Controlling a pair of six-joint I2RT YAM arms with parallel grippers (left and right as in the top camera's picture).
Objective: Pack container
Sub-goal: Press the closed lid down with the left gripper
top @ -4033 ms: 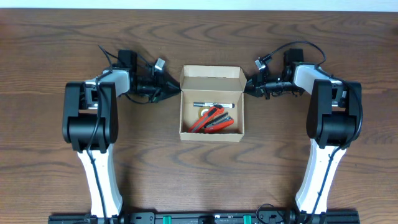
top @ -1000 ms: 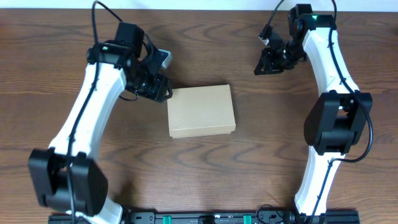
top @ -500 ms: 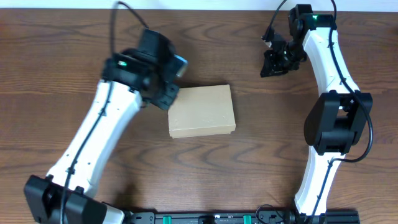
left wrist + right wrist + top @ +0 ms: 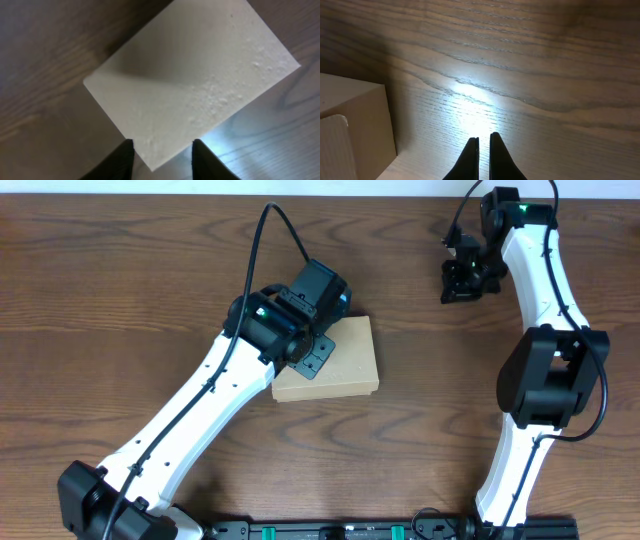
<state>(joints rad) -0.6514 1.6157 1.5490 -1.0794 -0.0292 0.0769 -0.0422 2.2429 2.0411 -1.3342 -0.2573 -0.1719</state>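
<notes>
The container (image 4: 347, 367) is a tan cardboard box with its lid down, lying flat in the middle of the table. My left gripper (image 4: 318, 360) hovers over the box's upper left part. In the left wrist view its fingers (image 4: 162, 156) are open and empty, with a corner of the box lid (image 4: 200, 80) below and between them. My right gripper (image 4: 452, 290) is at the far right back, away from the box. Its fingers (image 4: 484, 150) are shut and empty just above bare wood, with the box's side (image 4: 350, 125) at the left edge. The box's contents are hidden.
The dark wooden table (image 4: 120, 300) spreads around the box. My left arm (image 4: 190, 430) crosses the front left of the table diagonally. My right arm (image 4: 545, 360) stands along the right side.
The box was open four seconds ago and now lies closed. My left gripper has swung right from beside the box to over its upper left. My right gripper has drifted slightly right.
</notes>
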